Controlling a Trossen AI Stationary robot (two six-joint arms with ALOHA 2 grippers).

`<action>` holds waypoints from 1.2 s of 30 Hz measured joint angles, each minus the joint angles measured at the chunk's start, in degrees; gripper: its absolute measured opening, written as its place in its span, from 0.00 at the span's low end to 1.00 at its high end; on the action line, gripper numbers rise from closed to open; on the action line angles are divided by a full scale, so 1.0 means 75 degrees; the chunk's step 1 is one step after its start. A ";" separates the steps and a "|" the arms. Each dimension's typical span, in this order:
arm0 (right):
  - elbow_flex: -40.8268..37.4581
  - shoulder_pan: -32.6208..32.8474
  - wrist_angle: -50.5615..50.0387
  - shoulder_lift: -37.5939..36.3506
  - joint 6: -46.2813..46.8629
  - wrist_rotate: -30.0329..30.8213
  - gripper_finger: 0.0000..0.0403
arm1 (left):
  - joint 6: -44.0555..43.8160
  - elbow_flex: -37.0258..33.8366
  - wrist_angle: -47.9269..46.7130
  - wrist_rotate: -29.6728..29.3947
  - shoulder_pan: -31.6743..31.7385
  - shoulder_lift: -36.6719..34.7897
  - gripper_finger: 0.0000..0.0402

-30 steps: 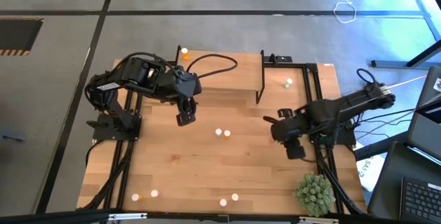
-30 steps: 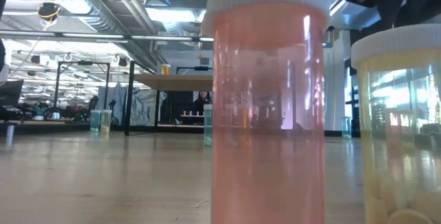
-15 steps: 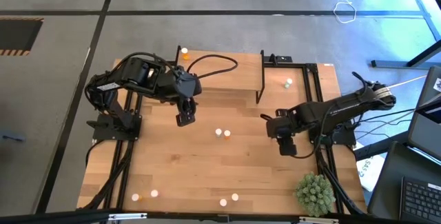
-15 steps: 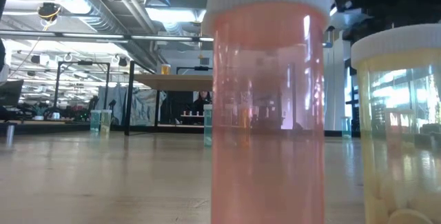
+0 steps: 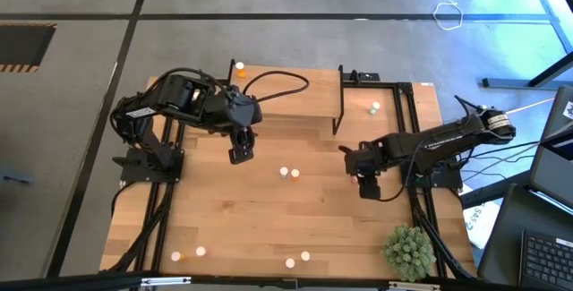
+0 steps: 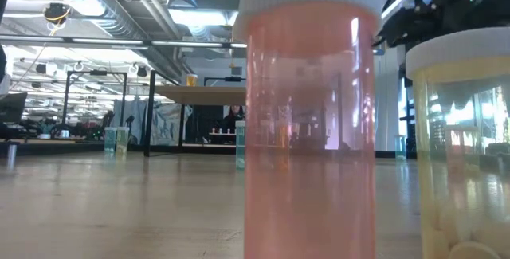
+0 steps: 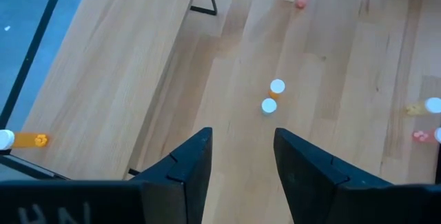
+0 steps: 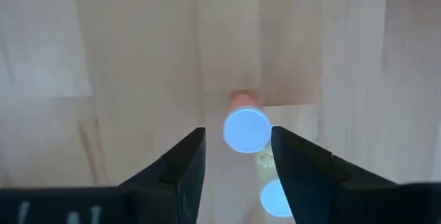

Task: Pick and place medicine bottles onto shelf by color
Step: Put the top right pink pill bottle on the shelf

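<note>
Light-wood planks make up the bench [image 5: 269, 210], and at its far edge stands the small light-wood shelf on thin black metal legs [image 5: 295, 94], with one orange white-capped medicine bottle [image 5: 238, 69] at the shelf's far left corner. The right hand [image 8: 234, 156] hangs directly over a red-pink medicine bottle with a white cap [image 8: 247, 129], which stands upright on the bench toward the right edge; its two dark fingers stand apart, one on each side of the cap, not touching it and holding nothing. A pale yellow medicine bottle [image 8: 274, 195] stands just beside the red-pink one. The left hand [image 7: 241, 162] waits above the bench just in front of the shelf's left part, fingers parted and empty. A white-capped orange bottle and a white-capped pale blue-green one stand near the middle of the bench, touching or nearly so. A pale green bottle [image 5: 373, 108] stands near the far right corner, and four more small bottles [image 5: 240, 255] are spread along the near edge. A spiky green plant ball [image 5: 410, 252] sits at the near right corner.
</note>
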 joint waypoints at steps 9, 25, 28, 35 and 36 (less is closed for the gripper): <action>-0.0077 -0.0296 0.0108 0.0000 -0.0256 -0.0002 0.42 | -0.0010 0.0000 0.0000 0.0000 0.0003 0.0000 0.37; -0.0077 -0.0537 0.0091 0.0004 -0.0195 -0.0595 0.42 | -0.0051 0.0000 0.0000 0.0000 0.0005 0.0000 0.37; -0.0077 -0.0537 0.0089 0.0079 -0.0110 -0.0592 0.42 | -0.0053 0.0000 0.0000 -0.0003 0.0003 0.0000 0.37; -0.0077 -0.0534 0.0107 0.0453 0.0119 -0.0589 0.42 | -0.0061 0.0000 0.0000 0.0000 0.0006 0.0003 0.37; -0.0077 -0.0534 0.0115 0.0485 0.0038 -0.0586 0.42 | -0.0064 0.0000 0.0000 0.0000 0.0006 0.0003 0.37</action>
